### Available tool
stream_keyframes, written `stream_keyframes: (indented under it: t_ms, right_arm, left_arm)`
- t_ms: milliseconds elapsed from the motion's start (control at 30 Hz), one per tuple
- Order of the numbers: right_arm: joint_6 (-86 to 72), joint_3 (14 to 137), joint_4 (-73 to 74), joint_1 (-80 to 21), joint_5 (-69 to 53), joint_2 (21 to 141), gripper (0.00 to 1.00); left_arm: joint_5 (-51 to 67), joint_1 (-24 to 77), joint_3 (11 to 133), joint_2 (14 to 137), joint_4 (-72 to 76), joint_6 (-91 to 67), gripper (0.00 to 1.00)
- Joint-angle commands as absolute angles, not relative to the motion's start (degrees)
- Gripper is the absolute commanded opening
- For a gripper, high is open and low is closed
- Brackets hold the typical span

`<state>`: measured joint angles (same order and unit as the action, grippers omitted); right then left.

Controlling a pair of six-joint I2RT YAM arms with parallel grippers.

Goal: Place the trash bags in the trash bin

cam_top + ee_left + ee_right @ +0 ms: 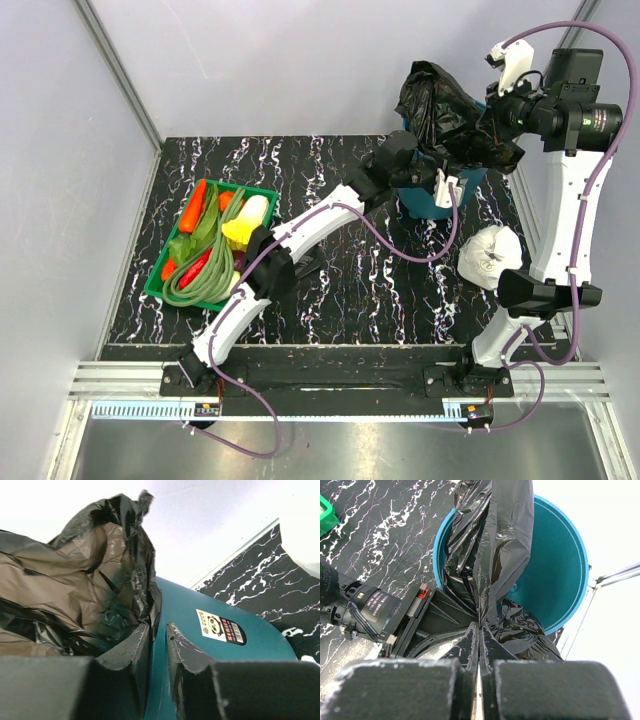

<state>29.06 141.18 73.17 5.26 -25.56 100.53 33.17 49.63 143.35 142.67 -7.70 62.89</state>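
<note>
Right gripper (479, 645): seen nearest in the right wrist view, lower centre; jaws are closed to a slit on a fold of the bag (490, 555), which is held above the bin (560, 575).
Left gripper (159, 645): lower centre of the left wrist view; the bag's edge appears to be between narrowly set, closing fingers, with bag film crowded against the left finger (127, 655).
Bag place: upper right of the top view, draped over the bin's near rim and bunched above it, partly inside.
Step in hand: the bag is judged to be mid-insertion, the left gripper closing on it meanwhile.
Next move: the film needs to be lowered and pushed below the rim, then released; floppy film may catch on the rim.
Count, bags: one is clearly seen; a second cannot be made out.
Count, bins: one.
Count, other: one tray (262, 190) of vegetables at left, one white bundle (490, 255) at right.
</note>
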Motion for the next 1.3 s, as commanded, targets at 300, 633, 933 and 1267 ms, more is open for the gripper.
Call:
stream_keyframes:
  t_ms: [300,633,933,1267]
  right_arm:
    - [28.13,140.28,70.31,5.62,-25.66,101.87,0.00]
    - [27.86,138.87,69.08,5.89,-25.75,101.25,0.00]
    - [26.11,138.08,68.29,5.89,-27.07,101.69,0.00]
    - [23.47,134.65,66.71,5.89,-29.70,100.46,0.00]
  left_arm:
    - [29.09,49.39,146.52,135.88,-11.95,66.01,0.15]
    - [25.85,49.92,148.45,134.04,-21.52,66.97,0.00]
    - [19.96,49.75,149.33,129.38,-36.02,68.99,0.00]
    - [16.53,49.83,147.31,122.18,-50.61,68.91,0.00]
